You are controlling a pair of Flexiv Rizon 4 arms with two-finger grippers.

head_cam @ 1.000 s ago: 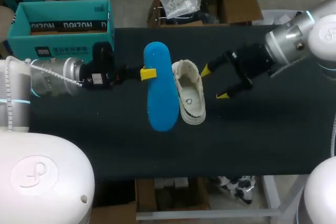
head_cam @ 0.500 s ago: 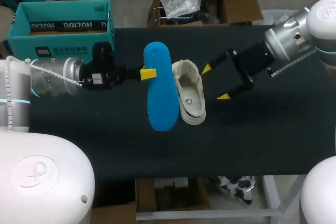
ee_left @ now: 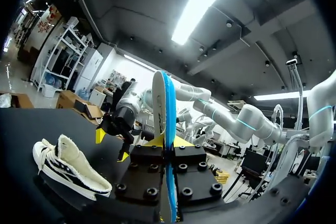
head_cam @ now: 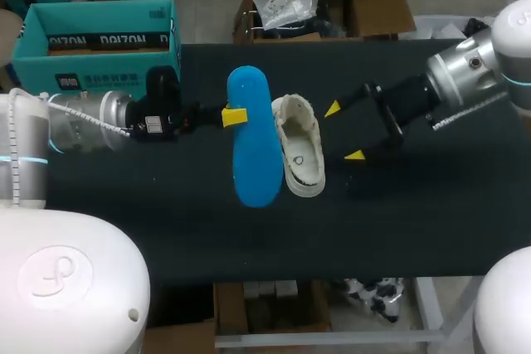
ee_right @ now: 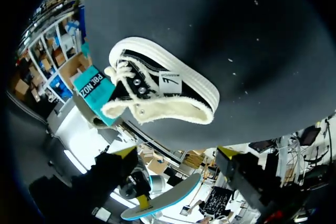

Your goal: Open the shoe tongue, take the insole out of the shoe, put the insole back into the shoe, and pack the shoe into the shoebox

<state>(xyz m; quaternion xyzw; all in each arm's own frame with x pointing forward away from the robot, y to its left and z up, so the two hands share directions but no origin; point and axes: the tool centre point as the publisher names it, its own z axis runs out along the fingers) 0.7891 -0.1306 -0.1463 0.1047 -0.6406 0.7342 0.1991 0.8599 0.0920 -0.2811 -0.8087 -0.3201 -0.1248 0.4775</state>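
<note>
The left claw [head_cam: 234,117] is clenched on the long edge of the blue insole [head_cam: 251,151], holding it upright just beside the shoe [head_cam: 299,155], probably so it can slide back in. The right claw [head_cam: 343,132] hangs released on the shoe's other side (near, not touching), likely ready to steady it. The shoe rests mouth-up on the table [head_cam: 415,221]. The shoebox [head_cam: 99,7] waits at the far left corner.
</note>
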